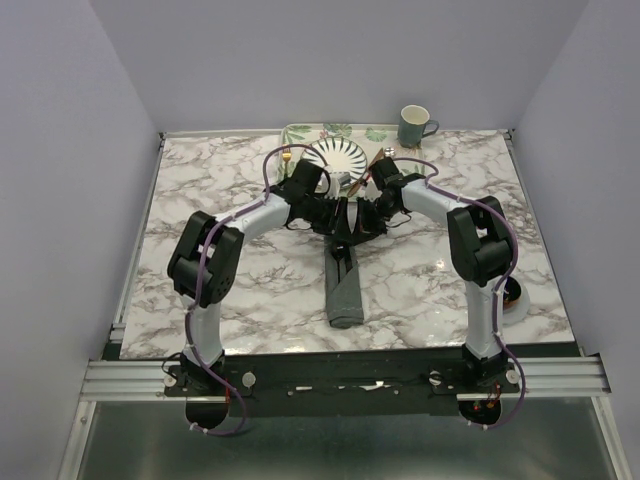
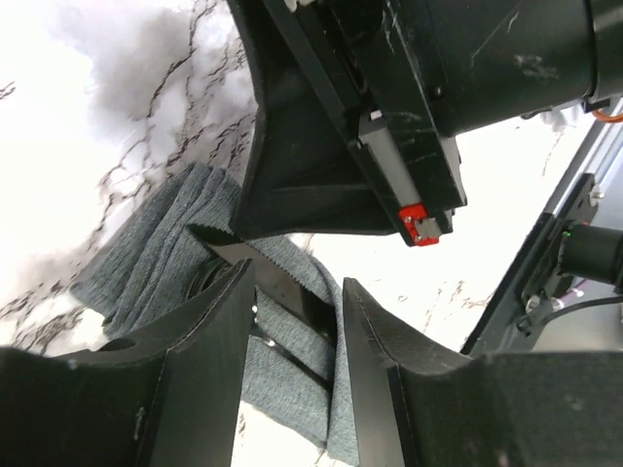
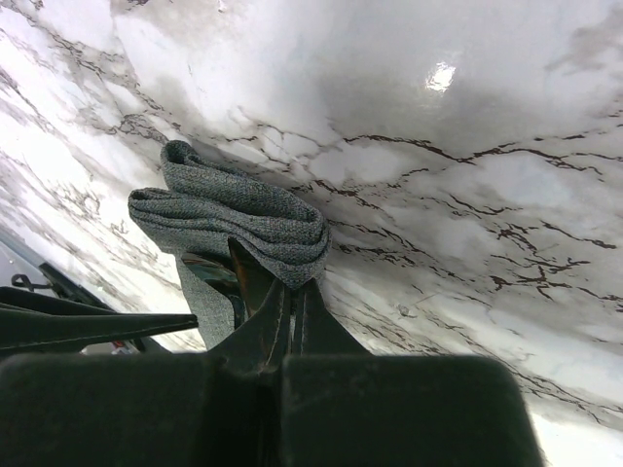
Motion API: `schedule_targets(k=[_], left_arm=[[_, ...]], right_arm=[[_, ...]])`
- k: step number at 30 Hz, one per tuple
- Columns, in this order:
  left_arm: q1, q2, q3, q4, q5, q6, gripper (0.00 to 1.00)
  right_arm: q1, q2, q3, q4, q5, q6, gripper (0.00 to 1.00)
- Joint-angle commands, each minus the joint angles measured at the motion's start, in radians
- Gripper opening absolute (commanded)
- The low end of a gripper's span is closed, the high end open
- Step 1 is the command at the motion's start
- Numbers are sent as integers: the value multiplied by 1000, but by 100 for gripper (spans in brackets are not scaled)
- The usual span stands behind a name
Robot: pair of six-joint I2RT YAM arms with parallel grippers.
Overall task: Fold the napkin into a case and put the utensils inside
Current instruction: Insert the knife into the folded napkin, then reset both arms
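top external view: the case (image 1: 345, 290) lies at the middle of the marble worktop (image 1: 450, 170), a long narrow grey pouch running from near the arm bases toward the far side. both arms bend inward and meet over its far end, the left gripper (image 1: 335, 222) coming from the left and the right gripper (image 1: 358, 222) from the right, close together. beyond them a striped plate (image 1: 335, 155) sits on a leaf-printed mat (image 1: 298, 132), with a grey-green mug (image 1: 413, 125) to its right by the back wall. how the jaws stand cannot be told from up here.

left wrist view: the left jaws are released and stand apart, low over the case. a knife (image 2: 243, 258) with a serrated edge runs through the gap between the two fingers, its blade lying in among the grey folds. grey cloth shows between the blade and one finger, so the knife is not clamped. the right gripper's black body hangs just above, its tip down at the cloth beside the blade.

right wrist view: the right jaws are clenched, fingers pressed together, with an edge of the case's mouth pinched at their tips. the layered end of the cloth is raised off the worktop there, and a dark glossy blade goes into the opening under the upper layers. black parts of the left arm show at the lower left.
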State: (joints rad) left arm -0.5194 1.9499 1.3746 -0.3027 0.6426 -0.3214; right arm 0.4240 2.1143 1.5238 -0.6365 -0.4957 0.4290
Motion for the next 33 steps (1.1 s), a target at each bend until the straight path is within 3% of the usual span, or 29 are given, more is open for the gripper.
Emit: schedule_targets(k=[1,5,11,15,19,24,27,30,33], left_arm=[[1,-65,-3,-30,-54,47,50],[32,-115,-38,23,9,4,50],[100,-213,-40,1,-3,108,65],[179,-262,7,-100,-26,195,99],[251,-312,64,-193,-52,289,99],[346,-359,164,-298,-84,343,99],[401,-364,254,-379,-214,326,99],[417,-341,329,-493,-317,407,99],[436,-342,284,-544,-337,423,99]], right_arm=[[-4,24,12,0,-3,2,2],[-4,10,21,-8,-6,-10,16],[-7,-71,30,-41,11,-52,41],[-14,-146,19,-58,11,-105,54],[-37,-238,4,-75,9,-171,68],[-111,-379,-8,-98,42,-291,99],[-187,-480,-45,-98,52,-371,100],[-290,-574,-120,-92,72,-406,100],[-394,-660,-200,-89,83,-407,100]])
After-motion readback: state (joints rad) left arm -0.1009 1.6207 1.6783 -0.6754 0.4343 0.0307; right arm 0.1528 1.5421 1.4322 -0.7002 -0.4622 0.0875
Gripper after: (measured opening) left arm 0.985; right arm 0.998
